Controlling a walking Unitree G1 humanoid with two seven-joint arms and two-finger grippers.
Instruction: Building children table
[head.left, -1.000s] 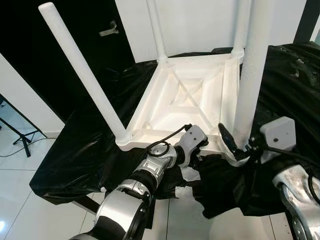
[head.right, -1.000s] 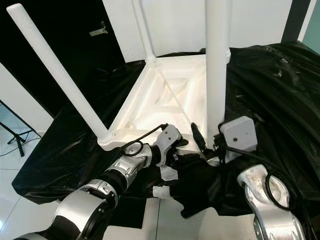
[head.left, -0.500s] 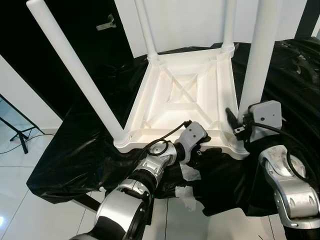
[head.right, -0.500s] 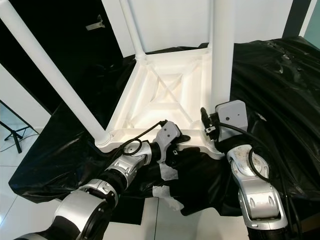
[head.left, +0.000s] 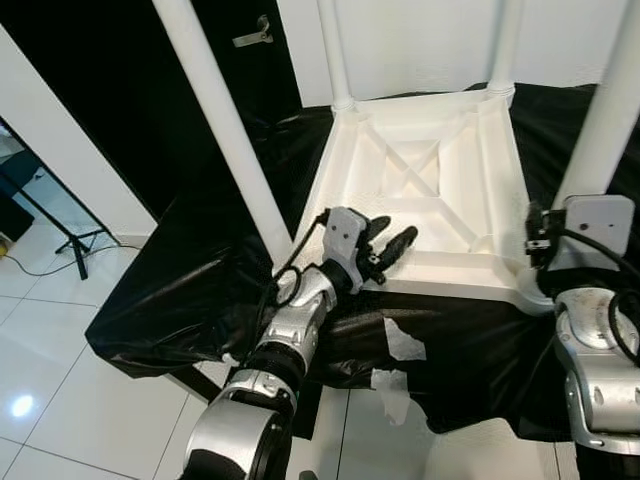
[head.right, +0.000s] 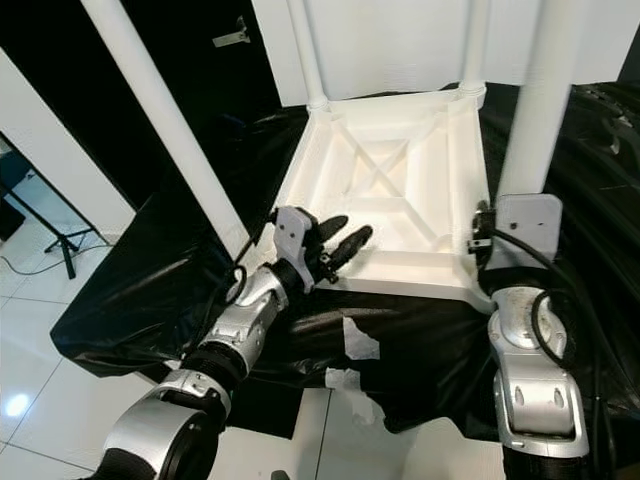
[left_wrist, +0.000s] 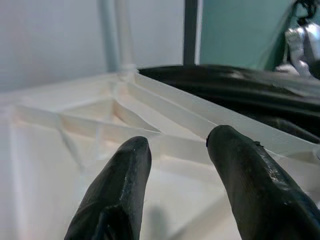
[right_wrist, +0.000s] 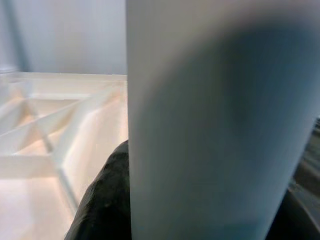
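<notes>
With your right gripper (head.right: 484, 232) clamped around the near-right leg (head.right: 540, 100) of the upturned table (head.right: 400, 190) on the black sheet (head.right: 140, 290), and left gripper (head.right: 340, 238) open above its underside, a tug could tip it.

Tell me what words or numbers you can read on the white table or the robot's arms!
None. The upside-down white table is plain, with no letters or numbers on it.
The black cover under it and the tape pieces carry no writing.
The left gripper and the grey box on the right wrist show no label that can be read.
</notes>
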